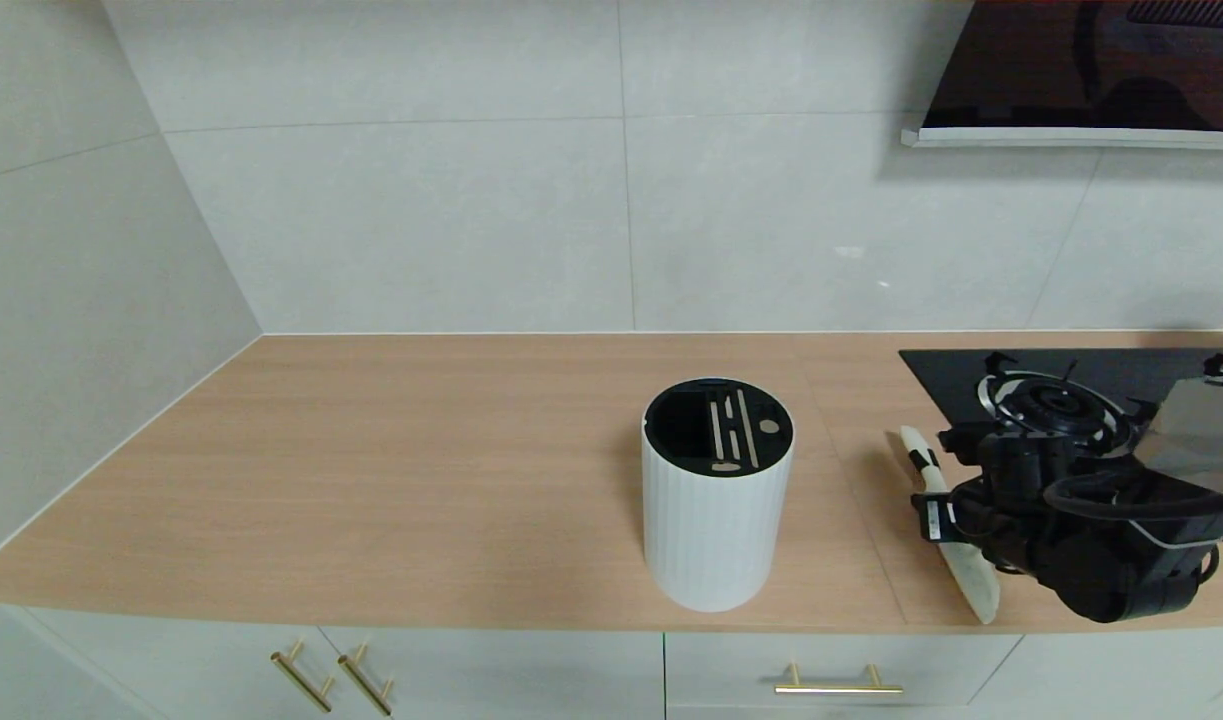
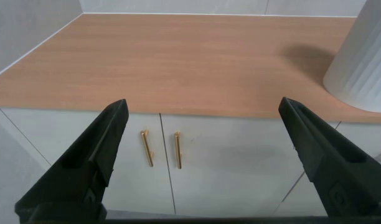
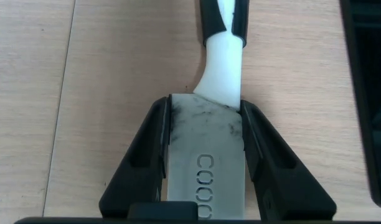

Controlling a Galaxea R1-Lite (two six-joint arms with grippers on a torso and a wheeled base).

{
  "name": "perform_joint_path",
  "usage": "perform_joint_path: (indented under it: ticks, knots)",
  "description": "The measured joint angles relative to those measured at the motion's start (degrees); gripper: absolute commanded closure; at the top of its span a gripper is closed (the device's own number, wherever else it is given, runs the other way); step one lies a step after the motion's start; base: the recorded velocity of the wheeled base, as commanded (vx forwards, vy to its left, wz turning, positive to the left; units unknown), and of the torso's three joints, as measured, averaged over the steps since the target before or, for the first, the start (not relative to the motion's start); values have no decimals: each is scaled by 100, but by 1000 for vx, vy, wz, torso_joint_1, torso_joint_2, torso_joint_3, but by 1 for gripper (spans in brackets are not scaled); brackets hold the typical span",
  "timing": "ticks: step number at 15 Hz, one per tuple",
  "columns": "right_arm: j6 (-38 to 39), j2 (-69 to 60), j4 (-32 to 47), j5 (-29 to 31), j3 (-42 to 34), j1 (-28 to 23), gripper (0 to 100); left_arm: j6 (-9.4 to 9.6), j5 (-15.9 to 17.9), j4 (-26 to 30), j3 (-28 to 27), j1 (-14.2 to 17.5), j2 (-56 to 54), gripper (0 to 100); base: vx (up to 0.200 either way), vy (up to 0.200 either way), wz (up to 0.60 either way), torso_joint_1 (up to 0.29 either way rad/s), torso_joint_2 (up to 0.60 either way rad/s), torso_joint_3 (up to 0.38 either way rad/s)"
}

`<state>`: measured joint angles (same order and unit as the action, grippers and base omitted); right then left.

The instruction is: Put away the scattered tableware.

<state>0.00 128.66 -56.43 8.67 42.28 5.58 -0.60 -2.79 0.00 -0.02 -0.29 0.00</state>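
The white ceramic knife with a black-and-white handle [image 1: 976, 585] [image 3: 206, 155] is lying flat on the light wooden surface [image 1: 421, 470] [image 2: 178, 62] [image 3: 103, 93], towards its right end. Its handle is pointing to the tiled back wall [image 1: 471, 220] and its blade tip is reaching the front edge. The right claw [image 1: 951, 525] [image 3: 206, 109] is sitting low over the blade. Its two black fingers [image 3: 154, 149] are pressing against the blade's opposite long edges, so it is clamped on the knife just behind the point where blade meets handle. The handle is projecting beyond the fingertips. The white ribbed cylindrical holder with a black slotted top [image 1: 716, 500] [image 2: 365, 56] is standing upright near the front edge, to the left of the knife and apart from it. The black glass gas hob [image 1: 1051, 400] [image 3: 371, 93] is lying just beside the knife on its other side. The left claw [image 2: 203, 155] is hanging in front of the white cabinet doors with slim brass handles [image 2: 147, 148] [image 1: 836, 687], below the front edge. Its fingers [image 2: 84, 162] are standing wide apart and are holding nothing. A dark extractor hood [image 1: 1071, 70] is hanging on the wall above the hob.
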Motion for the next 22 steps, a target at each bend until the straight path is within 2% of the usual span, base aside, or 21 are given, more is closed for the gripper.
perform_joint_path:
  ticks: [6, 9, 10, 12, 15, 16, 17, 18, 20, 22]
  knots:
    - [-16, -1329, 18, -7, -488, 180, 100, -18, -7, -60, 0, -1, 0, 0, 0, 0, 0, 0, 0, 0]
    - [-7, -2069, 22, -13, -695, 412, 100, -446, 56, -238, -369, 0, 0, 0, 0, 0, 0, 0, 0, 0]
    - [-7, -2306, 55, -13, -725, 497, 100, -492, 252, -133, -553, -4, 13, 0, 0, 0, 0, 0, 0, 0]
    - [-7, -2731, 566, -13, -639, 675, 100, -503, 911, 133, -990, -74, 228, 0, 0, 0, 0, 0, 0, 0]
    - [-5, -3142, 1404, -11, 80, 968, 100, -508, 1880, 293, -1863, -210, 1248, 0, 0, 0, 0, 0, 0, 0]
    - [-7, -3218, 1571, -11, 352, 1081, 100, -486, 2175, 312, -2182, -245, 1744, 0, 0, 0, 0, 0, 0, 0]
    - [-7, -3263, 1699, -9, 660, 1217, 100, -345, 2447, 328, -2439, -304, 2278, 0, 0, 0, 0, 0, 0, 0]
    - [-7, -3288, 1880, -7, 937, 1390, 100, -126, 2633, 328, -2630, -393, 2794, 0, 0, 0, 0, 0, 0, 0]
    - [-7, -3321, 2163, -2, 1329, 1763, 100, 177, 2860, 106, -2935, -686, 3808, 0, 0, 0, 0, 0, 0, 0]
    - [7, -3384, 2194, 37, 1387, 2120, 100, 262, 2964, -464, -3217, -1001, 4776, 0, 0, 0, 0, 0, 0, 0]
